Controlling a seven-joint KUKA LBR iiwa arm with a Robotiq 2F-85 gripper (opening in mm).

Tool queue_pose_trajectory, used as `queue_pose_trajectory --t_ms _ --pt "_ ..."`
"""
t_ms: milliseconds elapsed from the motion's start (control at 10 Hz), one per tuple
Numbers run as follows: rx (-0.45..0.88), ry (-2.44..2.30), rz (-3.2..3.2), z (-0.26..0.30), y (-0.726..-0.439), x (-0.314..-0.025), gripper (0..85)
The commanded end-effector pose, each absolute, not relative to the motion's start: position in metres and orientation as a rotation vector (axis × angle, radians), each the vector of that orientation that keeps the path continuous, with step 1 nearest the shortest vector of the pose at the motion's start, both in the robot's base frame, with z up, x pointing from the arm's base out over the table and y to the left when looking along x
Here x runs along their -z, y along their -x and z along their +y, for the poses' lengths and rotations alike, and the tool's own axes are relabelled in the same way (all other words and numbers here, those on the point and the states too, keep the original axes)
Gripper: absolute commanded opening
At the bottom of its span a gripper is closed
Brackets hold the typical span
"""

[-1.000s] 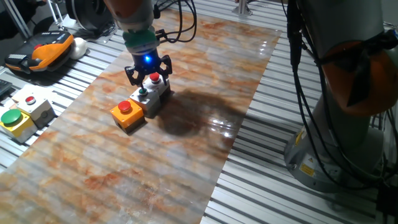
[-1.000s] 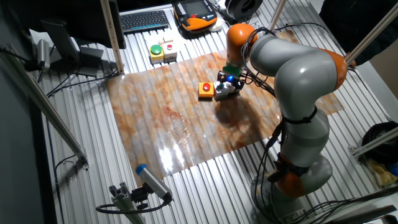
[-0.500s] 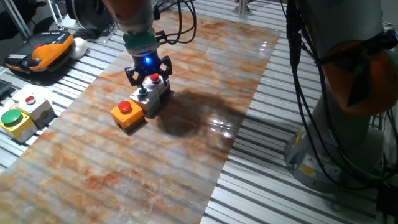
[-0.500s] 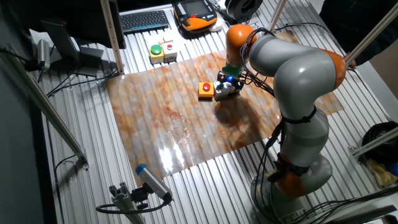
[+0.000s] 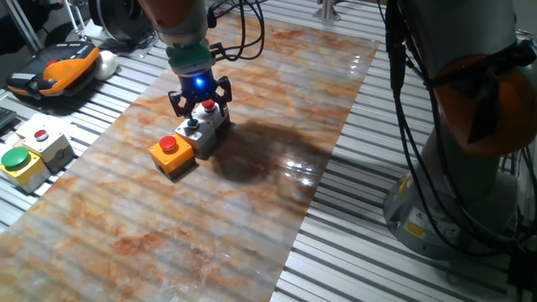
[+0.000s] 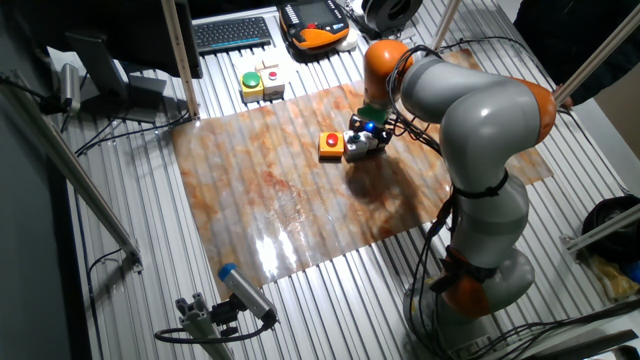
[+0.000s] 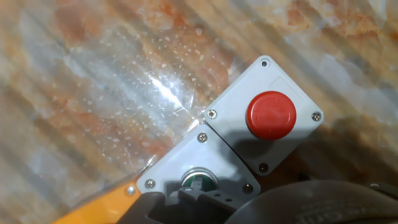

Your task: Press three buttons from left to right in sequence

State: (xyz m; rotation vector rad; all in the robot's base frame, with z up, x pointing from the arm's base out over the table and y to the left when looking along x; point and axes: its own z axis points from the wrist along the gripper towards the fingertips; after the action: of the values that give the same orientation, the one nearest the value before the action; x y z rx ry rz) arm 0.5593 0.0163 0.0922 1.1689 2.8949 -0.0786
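Above the far end of the button row hung the claw [image 5: 200, 99], its blue light lit; whether it was released or clenched could not be told. Three buttons lay in a touching diagonal line on the marbled tabletop [image 5: 252, 193]: orange box with red cap [image 5: 169, 149], grey box with green cap [image 5: 195, 130], grey box with red cap [image 7: 270, 116]. Off the mat sat two more boxes: yellow box with green button [image 5: 18, 162] and beige box with red button [image 5: 46, 141]
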Motion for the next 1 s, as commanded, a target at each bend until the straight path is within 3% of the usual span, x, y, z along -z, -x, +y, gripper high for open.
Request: queue_pose_trajectory --t_ms 0,400,800,900 --pt "0.080 -1.171 2.896 0.016 -0.558 -0.091 68.0" --pt "0.065 -1.170 2.901 0.019 -0.557 -0.094 68.0" --pt "0.042 -1.196 2.909 0.035 -0.561 -0.119 68.0" --pt "0.015 -1.154 2.941 0.040 -0.564 -0.124 51.0"
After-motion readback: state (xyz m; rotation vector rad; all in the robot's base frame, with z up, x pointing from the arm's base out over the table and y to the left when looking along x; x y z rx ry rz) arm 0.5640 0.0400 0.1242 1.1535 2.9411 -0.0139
